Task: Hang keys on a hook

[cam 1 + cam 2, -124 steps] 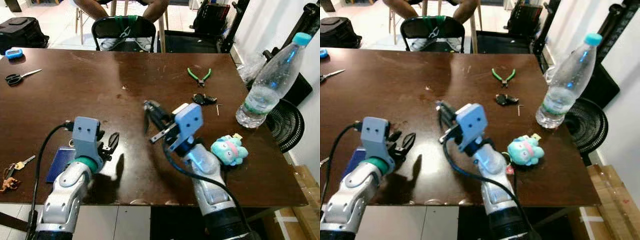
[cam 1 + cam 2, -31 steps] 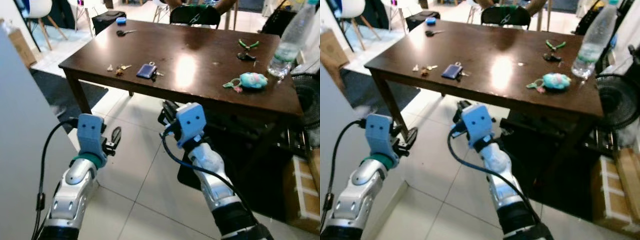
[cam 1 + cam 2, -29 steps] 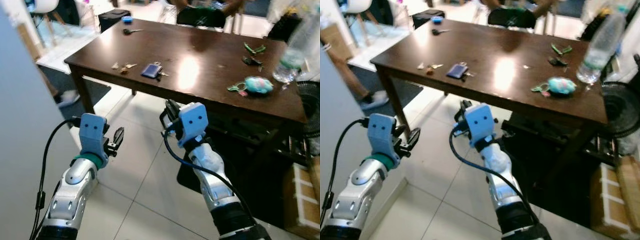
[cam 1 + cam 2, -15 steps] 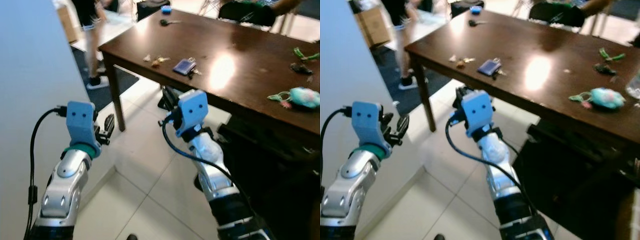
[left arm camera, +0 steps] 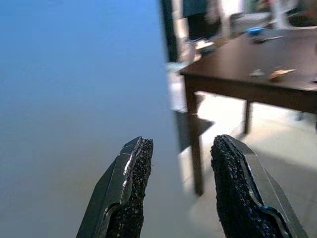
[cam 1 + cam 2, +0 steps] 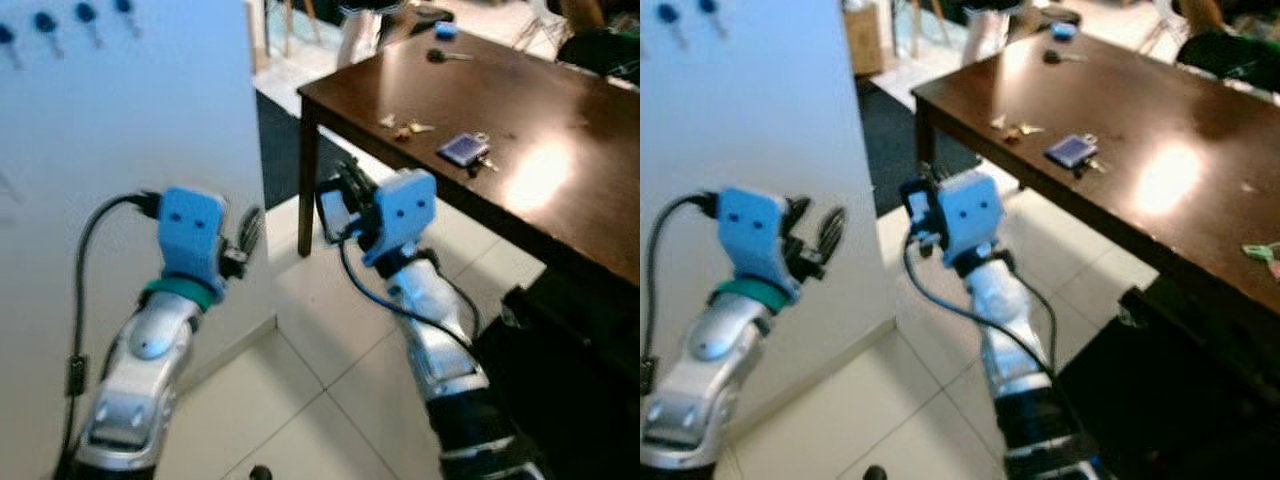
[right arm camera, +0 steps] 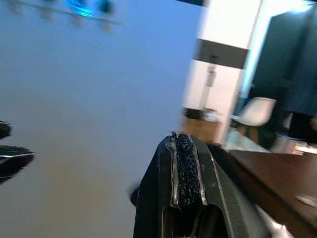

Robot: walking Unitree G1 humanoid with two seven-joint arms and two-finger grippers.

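Keys [image 6: 405, 127] lie in a small loose bunch on the dark wooden table [image 6: 570, 100], well beyond the fingertips of both grippers and apart from them. Just past the keys, further from the fingers, sits a small blue wallet [image 6: 462, 149], and at the far end of the tabletop there is a blue object [image 6: 445, 30] with something dark beside it, too blurred to name.

Both arms are raised in front of the robot. The left gripper [image 6: 250, 222] hangs close to a pale wall panel [image 6: 130, 110], its two black fingers [image 5: 133, 163] spread with a plain gap between them and nothing in that gap. Ahead of those fingers, the left wrist view shows the panel on one side and the table's corner leg [image 5: 194, 134] on the other.

The right gripper [image 6: 348, 185] is held up between the panel and the table's near corner. Its fingers [image 7: 184, 148] are pressed tight together; no object can be made out between them.

High on the panel, above and well apart from the left fingertips, runs a row of small blue hooks [image 6: 40, 20]; the right wrist view catches them as a blur [image 7: 79, 6] far ahead of the closed fingers.

Below both grippers is a light tiled floor [image 6: 300, 400], with a dark mat [image 6: 280, 140] by the table leg.
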